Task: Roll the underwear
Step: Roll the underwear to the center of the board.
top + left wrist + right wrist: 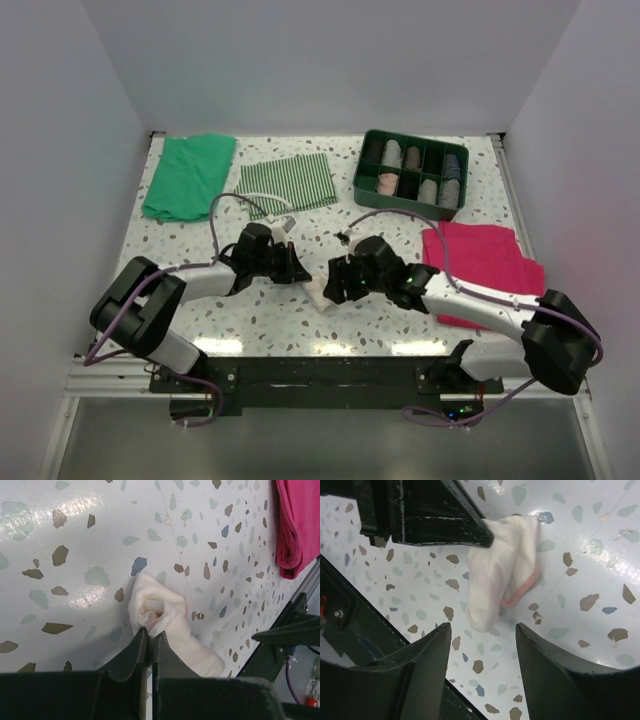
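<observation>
The underwear (502, 580) lies on the speckled table (590, 555) between the two arms. It is a loose, wrinkled, pale pink roll with darker pink edging curving along one side. The left gripper (150, 636) pinches one end of it, and the right gripper (482, 627) hangs above with its fingers spread apart.

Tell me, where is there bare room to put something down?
Bare tabletop: the near edge strip, and the left side between green cloth and left arm. The middle is crowded: left gripper and right gripper meet at the underwear. Back and right hold striped cloth, tray and magenta cloth.
</observation>
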### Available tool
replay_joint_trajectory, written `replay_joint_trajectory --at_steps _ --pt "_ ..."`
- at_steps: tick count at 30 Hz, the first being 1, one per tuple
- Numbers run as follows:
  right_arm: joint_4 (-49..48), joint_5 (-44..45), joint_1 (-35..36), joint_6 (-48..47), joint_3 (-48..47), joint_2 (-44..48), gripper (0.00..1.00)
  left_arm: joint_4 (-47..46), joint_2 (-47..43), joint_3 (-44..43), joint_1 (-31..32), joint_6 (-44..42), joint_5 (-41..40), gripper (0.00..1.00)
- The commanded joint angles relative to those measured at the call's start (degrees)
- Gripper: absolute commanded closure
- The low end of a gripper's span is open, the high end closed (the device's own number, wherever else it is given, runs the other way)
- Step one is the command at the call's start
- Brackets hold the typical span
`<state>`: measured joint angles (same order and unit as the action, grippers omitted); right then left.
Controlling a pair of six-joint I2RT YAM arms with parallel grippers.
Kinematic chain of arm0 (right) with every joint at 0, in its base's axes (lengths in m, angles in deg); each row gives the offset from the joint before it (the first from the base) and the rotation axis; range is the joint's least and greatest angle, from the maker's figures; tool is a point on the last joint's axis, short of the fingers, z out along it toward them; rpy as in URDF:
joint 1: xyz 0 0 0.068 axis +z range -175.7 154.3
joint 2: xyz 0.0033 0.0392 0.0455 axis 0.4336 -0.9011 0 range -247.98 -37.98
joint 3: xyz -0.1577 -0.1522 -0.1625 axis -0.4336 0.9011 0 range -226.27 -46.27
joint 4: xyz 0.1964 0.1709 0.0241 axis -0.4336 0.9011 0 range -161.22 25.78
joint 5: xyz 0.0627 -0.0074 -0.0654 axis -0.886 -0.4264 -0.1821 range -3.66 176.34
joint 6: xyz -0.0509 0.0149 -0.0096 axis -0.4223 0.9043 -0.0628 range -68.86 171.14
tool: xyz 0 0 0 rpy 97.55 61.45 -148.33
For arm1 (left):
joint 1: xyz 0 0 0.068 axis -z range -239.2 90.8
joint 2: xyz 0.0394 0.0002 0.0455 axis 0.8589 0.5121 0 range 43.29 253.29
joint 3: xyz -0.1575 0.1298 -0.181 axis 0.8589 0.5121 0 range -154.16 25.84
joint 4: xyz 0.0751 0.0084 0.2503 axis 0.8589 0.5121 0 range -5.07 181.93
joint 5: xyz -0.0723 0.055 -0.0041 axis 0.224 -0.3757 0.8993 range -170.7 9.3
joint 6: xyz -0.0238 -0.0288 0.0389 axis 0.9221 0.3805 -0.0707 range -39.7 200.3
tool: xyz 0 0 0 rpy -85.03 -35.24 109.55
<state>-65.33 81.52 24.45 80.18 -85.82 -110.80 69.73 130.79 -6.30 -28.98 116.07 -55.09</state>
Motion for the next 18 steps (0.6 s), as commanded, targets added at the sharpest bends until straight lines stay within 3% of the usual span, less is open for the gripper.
replay_joint_trajectory --at_steps 1,11,18 --pt "7.6 14.1 6.9 -3.6 -6.1 -4.5 0.42 3.8 -0.8 -1.9 1.2 -0.1 -4.0 1.0" --pt "9.1 25.4 15.2 -4.4 -12.9 -15.5 0.42 5.7 -0.1 -1.8 1.5 1.1 -5.8 1.0" --pt "9.2 30.6 18.2 -4.2 -15.3 -15.3 0.41 6.2 -0.8 -2.0 1.5 1.2 -5.8 1.0"
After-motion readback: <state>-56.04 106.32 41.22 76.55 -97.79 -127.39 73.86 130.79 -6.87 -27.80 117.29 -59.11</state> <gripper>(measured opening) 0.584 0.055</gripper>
